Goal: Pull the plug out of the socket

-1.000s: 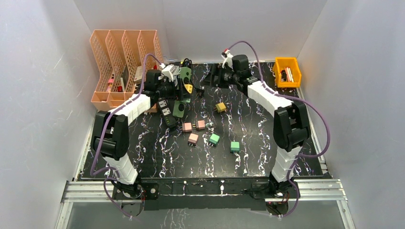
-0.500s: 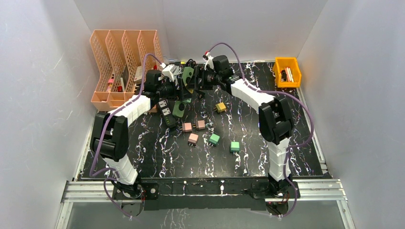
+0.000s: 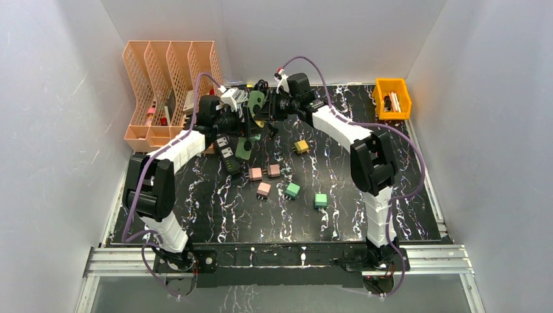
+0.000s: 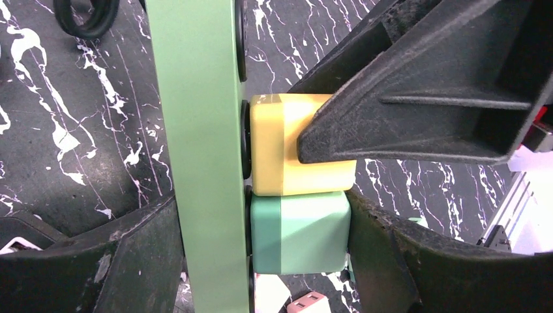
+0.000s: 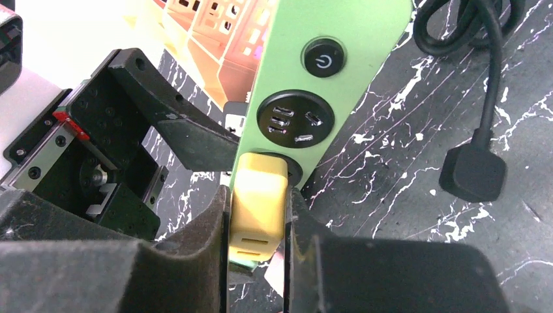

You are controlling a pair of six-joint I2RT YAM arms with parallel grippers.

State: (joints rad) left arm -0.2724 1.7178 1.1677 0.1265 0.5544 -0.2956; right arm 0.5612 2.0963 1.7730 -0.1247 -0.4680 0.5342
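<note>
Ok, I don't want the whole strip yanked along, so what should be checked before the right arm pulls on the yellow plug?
1. Right gripper shut on the yellow plug: ok, a finger on each side.
2. Left gripper clamping the power strip: ok, its fingers span strip and green plug.
3. Yellow plug seated in the strip: ok, not yet out.
4. Right fingers off the green plug: cannot tell; only a sliver of it shows in the right wrist view.
5. Black cable out of the pull path: ok, it lies aside on the table.
</note>
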